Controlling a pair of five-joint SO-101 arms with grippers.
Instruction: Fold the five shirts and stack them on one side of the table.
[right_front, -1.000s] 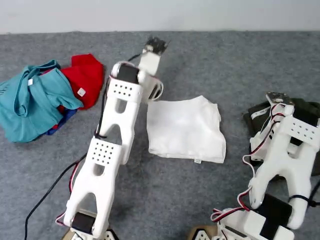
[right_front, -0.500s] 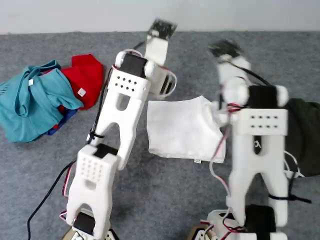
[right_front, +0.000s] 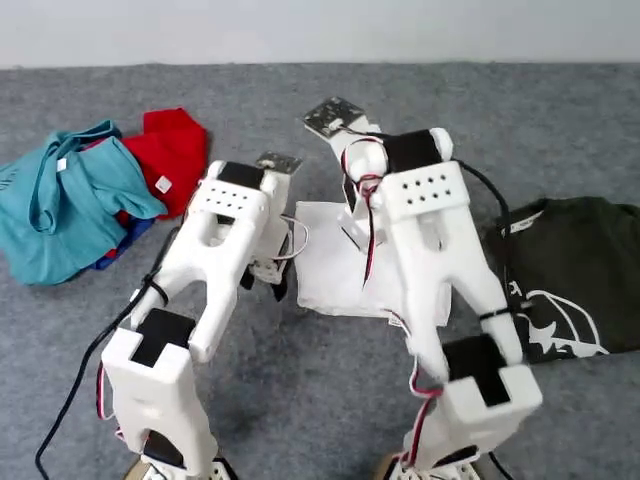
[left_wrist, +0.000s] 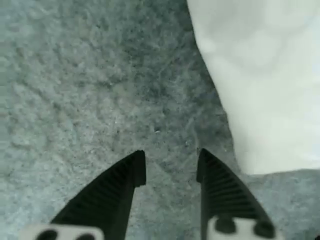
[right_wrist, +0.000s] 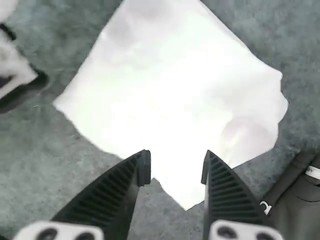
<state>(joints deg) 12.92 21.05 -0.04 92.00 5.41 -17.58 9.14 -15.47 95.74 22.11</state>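
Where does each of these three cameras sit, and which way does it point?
High view: fixed overhead, looking down on the grey table; shows left arm and right arm.
Left wrist view: on the left wrist, looking down past the open left gripper at bare table beside the white shirt.
Right wrist view: on the right wrist, looking down past the open right gripper onto the white shirt.
Shared: all three show the white shirt; high and right wrist also the dark shirt.

Folded white shirt (right_front: 325, 262) flat at mid-counter; black printed shirt (right_front: 570, 270) spread just beside it; teal shirt (right_front: 70, 210), red shirt (right_front: 175, 150) and blue shirt (right_front: 125, 240) crumpled together, well apart.
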